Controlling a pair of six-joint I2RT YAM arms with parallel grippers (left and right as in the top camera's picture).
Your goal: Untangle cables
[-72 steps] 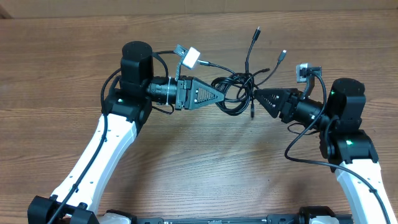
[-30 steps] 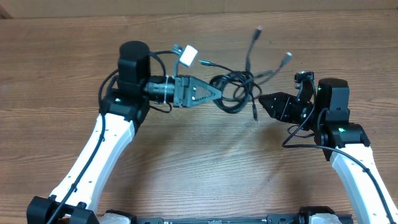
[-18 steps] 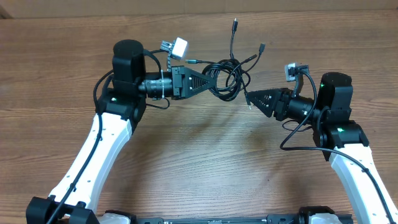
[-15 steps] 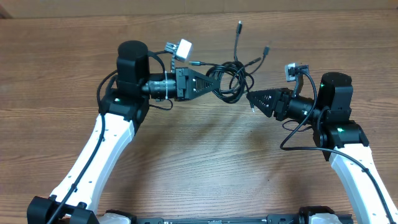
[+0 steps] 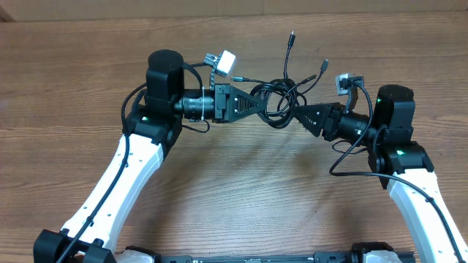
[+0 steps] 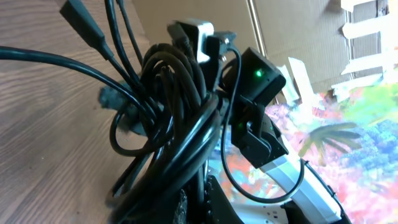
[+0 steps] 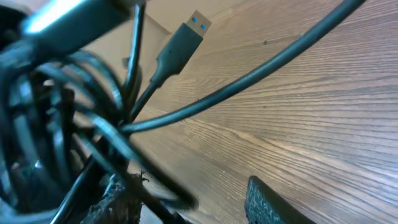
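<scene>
The cables (image 5: 280, 102) are a tangle of thin black cords held above the wooden table between my two grippers. Two loose ends with plug tips (image 5: 292, 34) stick up toward the back. My left gripper (image 5: 257, 104) is shut on the left side of the tangle; in the left wrist view the cables (image 6: 177, 118) bunch up out of its jaws (image 6: 200, 205). My right gripper (image 5: 300, 117) is at the right side of the tangle, jaws open (image 7: 193, 196), with cords (image 7: 81, 124) lying against its left finger. A metal-tipped USB plug (image 7: 186, 31) hangs ahead of it.
The wooden table (image 5: 241, 190) lies under both arms. A cardboard wall (image 5: 234, 7) runs along the back edge. The right arm (image 6: 261, 118) shows behind the tangle in the left wrist view.
My left gripper has carried the tangle to the right and slightly down, up against the right gripper. The loose ends have swung right. The right arm has barely moved.
</scene>
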